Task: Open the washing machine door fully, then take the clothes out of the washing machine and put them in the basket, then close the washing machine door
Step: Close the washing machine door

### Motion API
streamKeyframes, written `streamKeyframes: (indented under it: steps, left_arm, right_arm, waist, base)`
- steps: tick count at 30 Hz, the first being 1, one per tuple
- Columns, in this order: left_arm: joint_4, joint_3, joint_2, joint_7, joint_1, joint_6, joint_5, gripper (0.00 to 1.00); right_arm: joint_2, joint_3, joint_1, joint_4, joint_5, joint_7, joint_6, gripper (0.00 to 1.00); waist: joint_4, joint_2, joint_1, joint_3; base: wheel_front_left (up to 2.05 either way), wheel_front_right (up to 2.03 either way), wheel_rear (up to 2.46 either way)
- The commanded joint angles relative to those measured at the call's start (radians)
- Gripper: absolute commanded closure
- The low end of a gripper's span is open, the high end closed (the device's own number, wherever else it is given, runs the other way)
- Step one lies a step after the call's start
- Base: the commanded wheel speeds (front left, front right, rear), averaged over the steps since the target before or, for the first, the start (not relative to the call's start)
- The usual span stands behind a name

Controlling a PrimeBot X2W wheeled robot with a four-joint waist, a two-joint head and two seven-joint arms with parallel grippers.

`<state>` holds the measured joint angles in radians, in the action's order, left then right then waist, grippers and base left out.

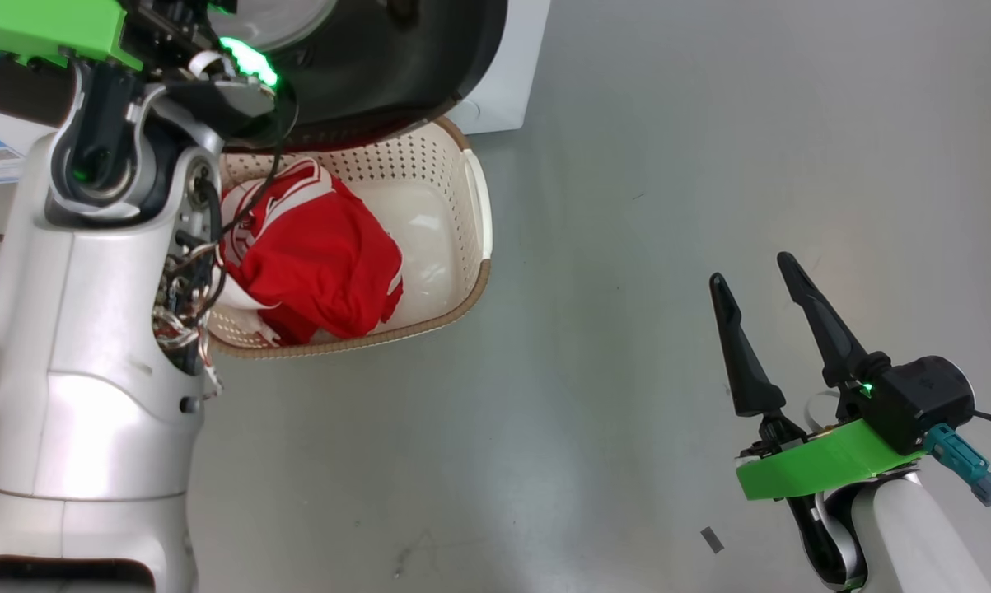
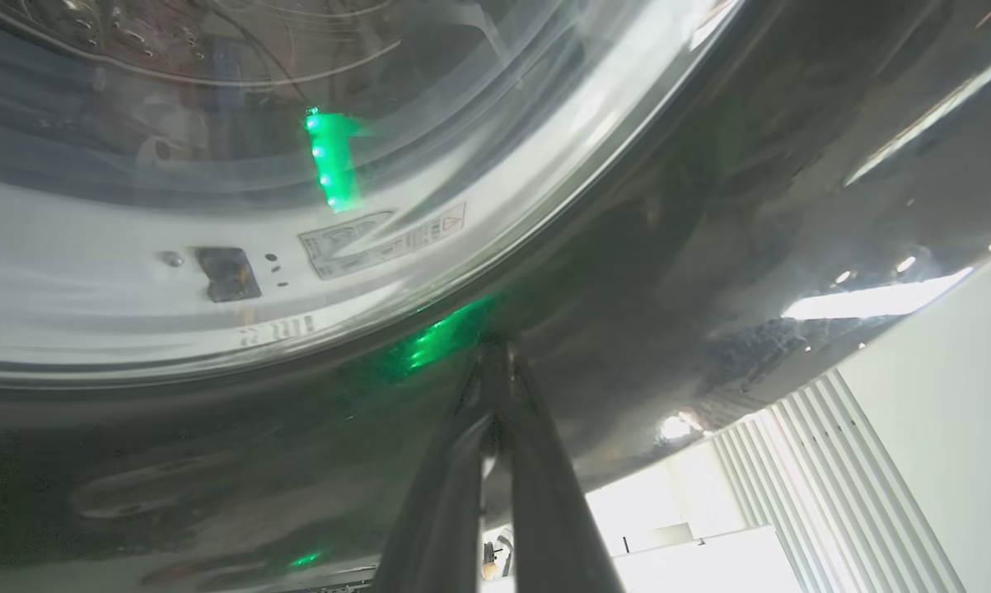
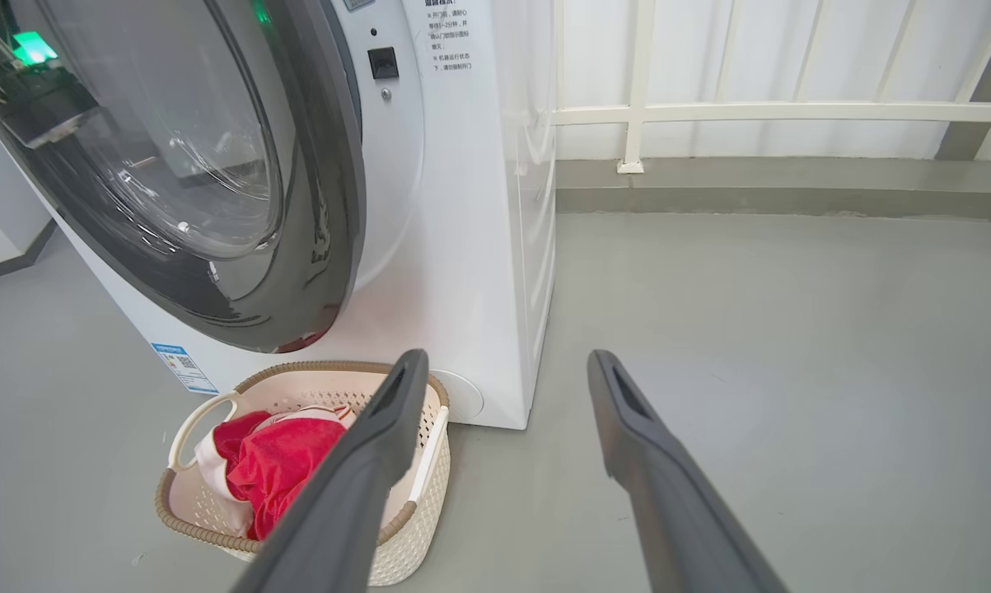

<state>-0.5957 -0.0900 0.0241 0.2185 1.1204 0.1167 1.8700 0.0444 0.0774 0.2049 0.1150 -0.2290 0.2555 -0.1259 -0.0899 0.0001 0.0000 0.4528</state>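
Note:
The washing machine door (image 3: 322, 247), with its glossy black rim and bulging glass, stands at an angle to the front of the white washing machine (image 3: 479, 206). My left gripper (image 2: 495, 362) is shut, its tips pressed against the black rim (image 2: 709, 247) just below the glass (image 2: 297, 123). The cream basket (image 1: 472, 206) sits on the floor under the door, and red-and-white clothes (image 1: 314, 255) lie in it. The basket (image 3: 190, 511) and clothes (image 3: 285, 457) also appear in the right wrist view. My right gripper (image 1: 750, 270) hangs open and empty well to the right, over bare floor. The drum is hidden.
My pale left forearm (image 1: 91, 329) covers the basket's left side in the head view. A white railing (image 3: 792, 111) and a low kerb run behind the machine. A small blue label (image 3: 184, 366) is on the machine's lower front. Grey floor (image 1: 709, 123) spreads to the right.

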Motion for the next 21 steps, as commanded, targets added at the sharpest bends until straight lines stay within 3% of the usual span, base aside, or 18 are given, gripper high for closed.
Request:
streamKeyframes:
  steps: [1, 13, 14, 16, 21]
  left_arm:
    - [0.019, 0.024, 0.026, 0.001, 0.029, 0.014, -0.017, 1.0]
    - [0.048, -0.001, 0.035, 0.008, -0.062, 0.014, -0.135, 1.0]
    - [0.056, -0.006, 0.037, 0.003, -0.078, 0.014, -0.151, 0.78]
    - [0.068, -0.015, 0.043, -0.008, -0.11, 0.014, -0.18, 0.0]
    - [0.123, -0.028, 0.048, -0.046, -0.203, 0.014, -0.231, 0.0]
  right_arm:
    - [0.006, 0.024, 0.01, -0.019, -0.004, 0.006, -0.005, 0.0]
    - [0.006, 0.011, -0.003, -0.004, -0.006, 0.006, -0.005, 0.0]
    - [0.006, 0.01, -0.007, -0.003, -0.007, 0.006, -0.005, 0.0]
    - [0.006, 0.008, -0.012, 0.0, -0.007, 0.006, -0.005, 0.0]
    - [0.006, 0.002, -0.026, 0.006, -0.006, 0.006, -0.005, 0.0]
  waist:
    - [-0.004, -0.0001, 0.0, 0.0]
    - [0.02, -0.0001, 0.0, -0.054]
    - [0.023, -0.0001, 0.0, -0.062]
    - [0.031, -0.0001, 0.0, -0.079]
    - [0.051, -0.0001, 0.0, -0.129]
  base:
    - [0.0, 0.0, 0.0]
    - [0.0, 0.0, 0.0]
    - [0.0, 0.0, 0.0]
    - [0.0, 0.0, 0.0]
    - [0.0, 0.0, 0.0]
